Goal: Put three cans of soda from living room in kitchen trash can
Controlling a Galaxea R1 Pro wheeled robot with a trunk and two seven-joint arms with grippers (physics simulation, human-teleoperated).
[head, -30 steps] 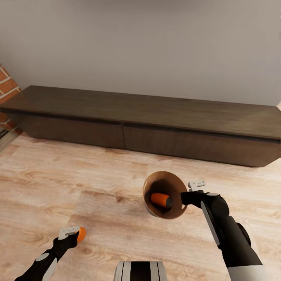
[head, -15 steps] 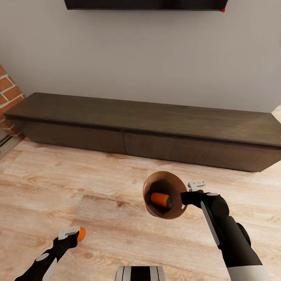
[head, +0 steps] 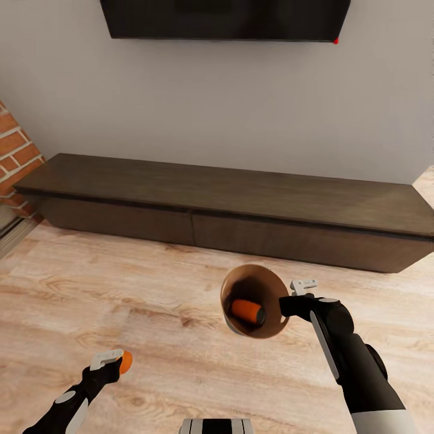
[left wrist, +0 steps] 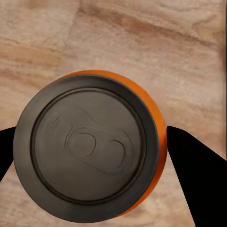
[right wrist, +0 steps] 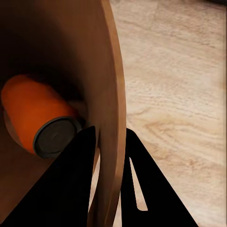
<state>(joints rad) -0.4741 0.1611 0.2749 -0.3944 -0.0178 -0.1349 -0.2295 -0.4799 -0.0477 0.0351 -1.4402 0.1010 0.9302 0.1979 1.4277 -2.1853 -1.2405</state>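
Right gripper clamps rim of copper-lined trash can holding an orange can; left gripper grips second orange can, grey pull-tab lid visible.

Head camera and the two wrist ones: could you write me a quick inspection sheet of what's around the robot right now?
Surface: light wood plank floor.
Job's things: orange can lying inside the bin; second orange can held upright.
Clutter: nothing seen.
Grippers: left gripper shut on the second orange can; right gripper pinching the bin's rim, holding it tilted above the floor.
Cables: nothing seen.
Surroundings: long dark low cabinet, wall TV, brick edge.
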